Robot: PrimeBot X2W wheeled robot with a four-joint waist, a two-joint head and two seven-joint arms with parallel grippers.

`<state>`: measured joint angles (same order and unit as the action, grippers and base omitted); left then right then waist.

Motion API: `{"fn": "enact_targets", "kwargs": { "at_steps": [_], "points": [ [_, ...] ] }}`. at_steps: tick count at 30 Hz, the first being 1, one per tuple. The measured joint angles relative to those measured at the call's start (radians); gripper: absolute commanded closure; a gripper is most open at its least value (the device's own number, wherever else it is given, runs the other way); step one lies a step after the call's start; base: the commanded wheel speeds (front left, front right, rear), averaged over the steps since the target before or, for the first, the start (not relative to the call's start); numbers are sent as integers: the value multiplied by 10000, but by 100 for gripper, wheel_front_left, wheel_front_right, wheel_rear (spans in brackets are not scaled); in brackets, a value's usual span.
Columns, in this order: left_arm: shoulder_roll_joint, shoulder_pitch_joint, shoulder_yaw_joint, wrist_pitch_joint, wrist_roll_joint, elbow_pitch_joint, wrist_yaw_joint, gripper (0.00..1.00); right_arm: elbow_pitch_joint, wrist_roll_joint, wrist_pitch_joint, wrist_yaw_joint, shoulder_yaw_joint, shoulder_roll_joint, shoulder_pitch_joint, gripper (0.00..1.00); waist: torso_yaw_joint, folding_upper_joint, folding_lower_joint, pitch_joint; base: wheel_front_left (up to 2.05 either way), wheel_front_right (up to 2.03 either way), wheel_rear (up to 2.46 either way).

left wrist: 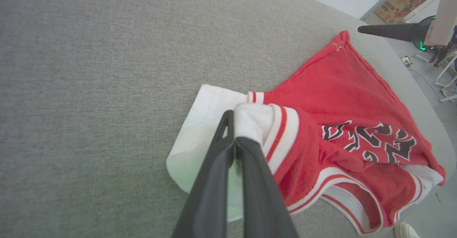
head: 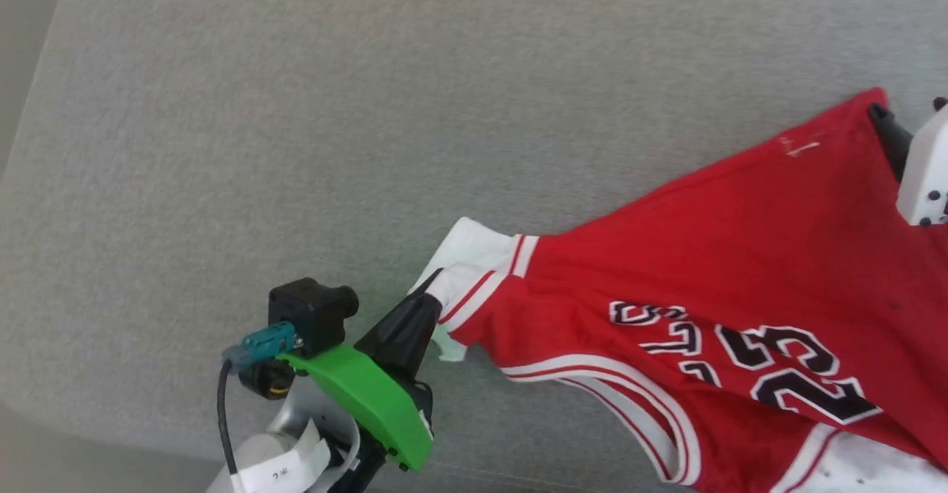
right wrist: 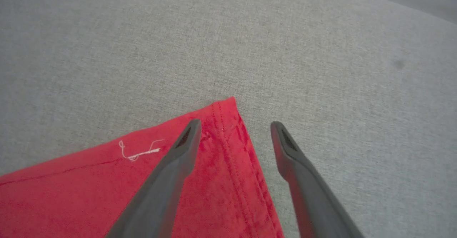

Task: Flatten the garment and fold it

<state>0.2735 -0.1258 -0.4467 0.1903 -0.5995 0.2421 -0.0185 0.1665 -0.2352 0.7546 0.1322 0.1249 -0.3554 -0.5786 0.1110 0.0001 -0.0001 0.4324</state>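
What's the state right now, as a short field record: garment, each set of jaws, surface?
garment: red jersey, number side up, partly spread, rumpled around the number, not yet folded
left jaws: shut on the white sleeve
right jaws: open, astride the red hem corner, gripping nothing
surface: grey fabric

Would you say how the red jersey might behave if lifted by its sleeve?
Probably floppy: the jersey bunches where the left gripper pinches its sleeve. Likely light and thin, as its hem corner lies flat. It should drape, not hold shape.
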Motion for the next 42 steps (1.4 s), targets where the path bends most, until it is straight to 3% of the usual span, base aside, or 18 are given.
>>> {"fn": "enact_targets", "kwargs": {
  "at_steps": [9, 10, 11, 12, 22, 26, 33, 37, 38, 42],
  "points": [
    [-140, -257, -63, -132, -6, -217, -102, 100, 698, 2, 240, 0, -247, -481, -357, 0, 492, 0, 0, 568, 0, 0, 0],
    [-144, -275, -65, -163, -6, -247, -117, 100, 711, 0, 288, 0, -230, -485, -409, 12, 522, 0, 0, 620, 0, 0, 0],
    [-148, -294, -63, -171, -12, -280, -121, 100, 727, -13, 370, 0, -201, -485, -466, 62, 547, 0, 0, 668, 0, 0, 0],
    [-155, -299, -59, -174, -31, -297, -123, 100, 727, -59, 424, 0, -188, -483, -511, 100, 562, 0, 0, 700, 0, 0, 0],
    [-140, -335, 293, -663, -79, -485, -109, 100, 621, -301, 98, 0, -240, -305, -583, 100, 373, 0, 2, 433, 0, 0, 0],
    [-92, -368, 491, -1011, 84, -780, 44, 100, 525, -512, -830, 0, 12, 144, -389, 100, 229, 0, 2, 52, 0, 0, 0],
    [-100, -649, 1072, -2370, 909, -1618, 713, 100, 506, -723, -2280, 0, 460, 1145, 527, 100, -98, 0, 1, -947, 0, 0, 0],
    [12, -1545, 1049, -2420, 1315, -1967, 717, 100, 456, -708, -2982, 0, 625, 1482, 500, 100, -301, 0, 1, -1602, 0, 0, 0],
    [138, -2557, 941, -2165, 1501, -2309, 527, 100, 416, -677, -3375, 0, 573, 1745, 282, 100, -478, 0, 1, -2132, 0, 0, 0],
    [238, -3968, 978, -1868, 1597, -2805, 272, 100, 403, -640, -3614, 0, 441, 2006, -402, 100, -738, 0, 0, -2695, 0, 0, 0]
  ]
}}
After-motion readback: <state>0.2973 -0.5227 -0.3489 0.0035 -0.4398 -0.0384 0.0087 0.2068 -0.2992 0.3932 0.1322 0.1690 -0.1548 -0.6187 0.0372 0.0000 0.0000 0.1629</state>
